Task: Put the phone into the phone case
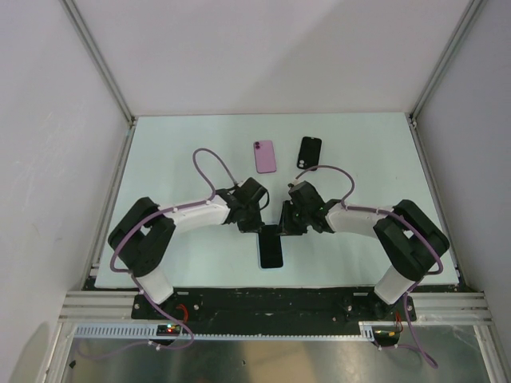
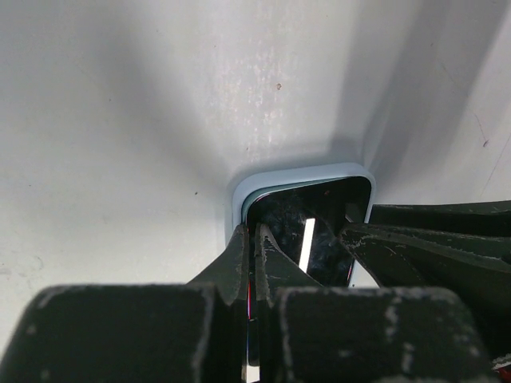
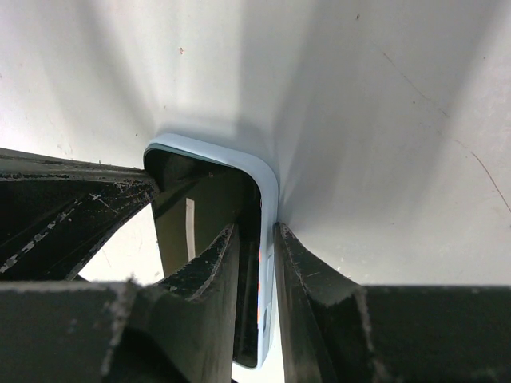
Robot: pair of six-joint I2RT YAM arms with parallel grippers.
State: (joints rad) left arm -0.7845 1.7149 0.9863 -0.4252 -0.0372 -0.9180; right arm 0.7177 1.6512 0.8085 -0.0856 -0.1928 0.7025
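Left gripper [image 2: 250,239] and right gripper [image 3: 255,231] clamping narrow on opposite long edges of pale-blue phone case [image 2: 303,171], apparently seating dark phone [image 2: 307,211] inside rim; pair lying flat at table [image 1: 359,159] front centre, pinned against sliding.

Counter [image 1: 184,144]: pale, matte, a few small specks in the wrist views. 3 items on it. Near front edge, centre: phone [image 1: 271,249], dark screen up, in a pale blue case [image 2: 263,182] w/ rounded corners. Far side, well apart from it: pink phone [image 1: 265,156], back up. Near it on the right, a black phone case [image 1: 310,152]. Those 2 lie approx parallel, not touching.
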